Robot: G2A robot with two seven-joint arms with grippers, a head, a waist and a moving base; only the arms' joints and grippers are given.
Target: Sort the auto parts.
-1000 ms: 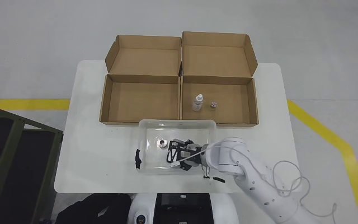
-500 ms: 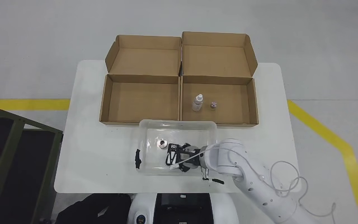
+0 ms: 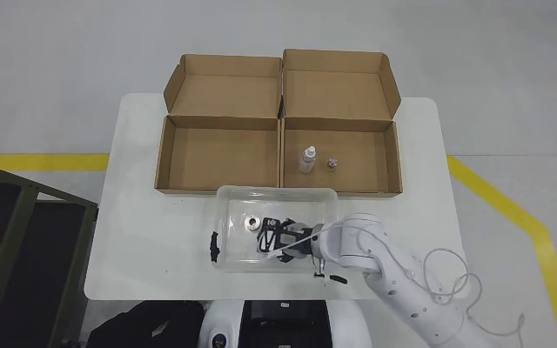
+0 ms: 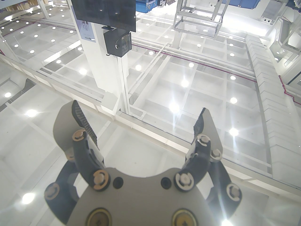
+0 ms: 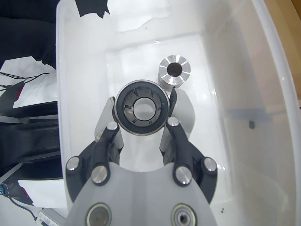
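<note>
Black bearing (image 5: 141, 109) betw. right jaws

Right arm (image 3: 376, 250) white, rounded housings, thin white cable (image 3: 446, 253) looping at 4 o'clock. Right gripper (image 5: 143, 99): grey plate, black links, silver screws. Left gripper (image 4: 139, 109) same, brass-toned screws, serrated pads (image 4: 84, 123).

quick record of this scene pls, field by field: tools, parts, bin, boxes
right tool: shut on bearing, inside bin
left tool: open, holding nothing
sleeve: metal, upright on the bin floor, close beside the bearing
left box: open, lid folded back
right box: open, holds bottle and small part, the two apart
bin position: on the table in front of the two boxes
</note>
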